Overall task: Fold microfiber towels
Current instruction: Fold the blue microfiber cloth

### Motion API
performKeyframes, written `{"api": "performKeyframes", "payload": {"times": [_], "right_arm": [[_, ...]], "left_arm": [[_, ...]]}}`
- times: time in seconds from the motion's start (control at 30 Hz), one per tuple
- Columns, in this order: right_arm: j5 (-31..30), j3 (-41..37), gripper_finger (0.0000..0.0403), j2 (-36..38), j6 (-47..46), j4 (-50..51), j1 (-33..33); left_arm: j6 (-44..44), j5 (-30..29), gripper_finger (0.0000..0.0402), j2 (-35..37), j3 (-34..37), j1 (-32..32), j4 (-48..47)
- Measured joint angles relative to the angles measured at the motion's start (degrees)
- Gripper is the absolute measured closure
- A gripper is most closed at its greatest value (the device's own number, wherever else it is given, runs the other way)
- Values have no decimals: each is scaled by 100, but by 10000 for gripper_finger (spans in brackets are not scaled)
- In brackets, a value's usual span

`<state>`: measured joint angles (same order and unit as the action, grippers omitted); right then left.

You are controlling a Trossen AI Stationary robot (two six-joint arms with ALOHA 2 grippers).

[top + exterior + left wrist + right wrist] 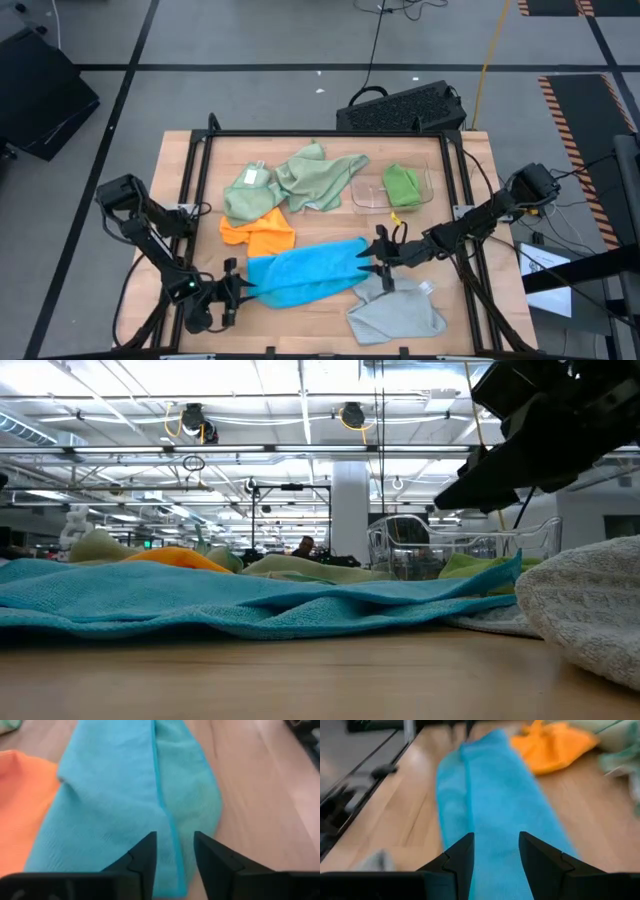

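A bright blue towel (300,272) lies in a long, folded band across the table's near middle, a hem (159,785) running along it. My left gripper (238,287) is part open at its left end and my right gripper (372,262) at its right end. An orange towel (260,232) lies just beyond it, with two pale sage green towels (300,180) behind. A grey towel (397,310) lies near the front edge. A bright green towel (401,185) sits in a clear tray (428,192). My left gripper holds its two fingers apart at the blue towel's left end (172,827), coming slanting down from the table's left, along the band. The hem runs into the gap. The towel lies on the table ahead of the fingers. My right gripper holds its two fingers apart above the blue towel's right end (495,830), coming from the table's right at a shallow downward slant, along the band. In the low view that end (512,568) stands raised a little off the table; the rest lies on the wood.
A dark frame (320,133) borders the wooden table top. A black case (405,105) lies beyond the far edge. Bare wood shows along the near edge left of the grey towel and at the far left.
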<state>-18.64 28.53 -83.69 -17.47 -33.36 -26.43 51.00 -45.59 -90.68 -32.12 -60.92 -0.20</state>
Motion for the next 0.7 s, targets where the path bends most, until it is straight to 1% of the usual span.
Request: {"api": "performKeyframes", "payload": {"times": [0.07, 0.1, 0.2, 0.27, 0.3, 0.33, 0.4, 0.47, 0.57, 0.63, 0.7], "right_arm": [[-245, 2, 257, -138, -93, -368, -31], [-269, 2, 257, -257, -128, -569, -48], [-432, 14, 257, -652, -476, -965, -77], [-649, 45, 257, -923, -814, -972, -63], [-689, 65, 257, -1057, -886, -962, -53], [-692, 103, 257, -1190, -921, -958, -53], [-671, 179, 257, -1414, -924, -974, -60], [-563, 240, 257, -1653, -906, -979, -60], [-488, 293, 261, -1943, -1080, -952, -58], [-297, 302, 268, -2043, -1208, -936, -73], [-170, 304, 277, -2079, -1373, -777, -107]], "left_arm": [[80, 190, 248, -75, 0, 153, 162], [195, 319, 243, -118, 0, 244, 251], [391, 491, 247, -196, 4, 544, 911], [154, 619, 266, -200, 2, 741, 1499], [-111, 751, 280, -200, 2, 839, 1847], [-494, 888, 294, -196, 2, 915, 2183], [-1243, 953, 323, -93, 2, 978, 2534], [-1715, 940, 349, 52, -28, 1035, 2439], [-1745, 648, 372, 165, -29, 1103, 1809], [-1757, 609, 375, 159, -28, 1131, 1491], [-1723, 668, 364, 101, -28, 1144, 1212]]}}
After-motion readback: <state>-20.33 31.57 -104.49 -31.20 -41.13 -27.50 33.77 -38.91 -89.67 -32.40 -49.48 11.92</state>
